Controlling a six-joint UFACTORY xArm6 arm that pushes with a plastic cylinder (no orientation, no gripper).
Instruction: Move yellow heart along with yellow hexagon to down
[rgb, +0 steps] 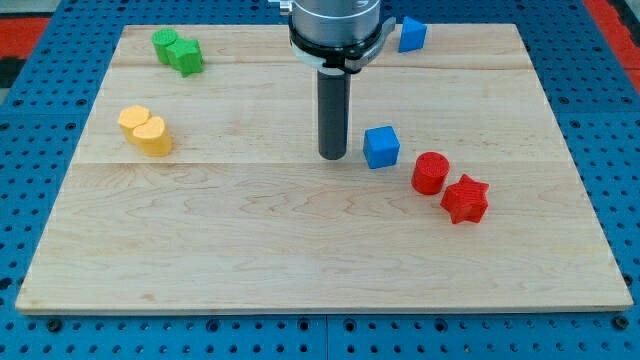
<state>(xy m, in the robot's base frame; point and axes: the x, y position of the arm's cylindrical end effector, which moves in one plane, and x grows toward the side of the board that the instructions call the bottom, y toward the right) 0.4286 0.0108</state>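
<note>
While beside blue cube (381, 147), my tip (333, 156) idle.

I count eight blocks on the wooden board (300, 250), two of each colour. Yellow, two: a hexagon (134, 120) and a heart (153, 136), touching. Green, two: one block (165, 43) and a second green block (186, 56) pressed against it, shapes unclear. Blue, two: a cube (381, 147) and a blue block (411, 34) at the view's top. Red, two: a cylinder (430, 172) and a star (465, 199). One rod, one tip (333, 157).
</note>
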